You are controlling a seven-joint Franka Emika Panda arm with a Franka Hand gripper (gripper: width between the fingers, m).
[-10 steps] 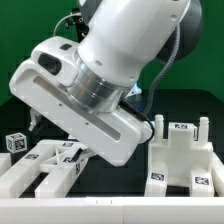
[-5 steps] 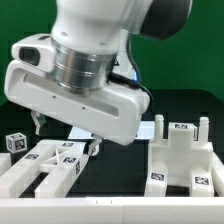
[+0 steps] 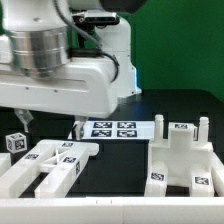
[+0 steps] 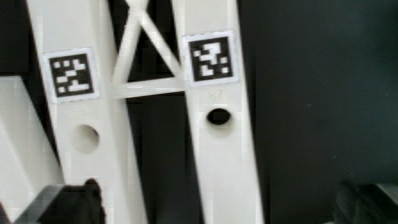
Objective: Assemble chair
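Toward worktop (image 3: 118,170) front edge, exterior view's left: white chair frame (image 3: 62,157), two tagged rails with round holes, lying flat. Tool (image 3: 49,124) above it, spread wide, empty.

The white arm (image 3: 60,60) fills the upper left of the frame. Its gripper (image 3: 50,124) hangs with jaws spread wide and empty above the ladder-like chair part (image 3: 50,165) at lower left. The marker board (image 3: 112,128) lies at centre, and a blocky chair part (image 3: 185,155) sits at lower right.
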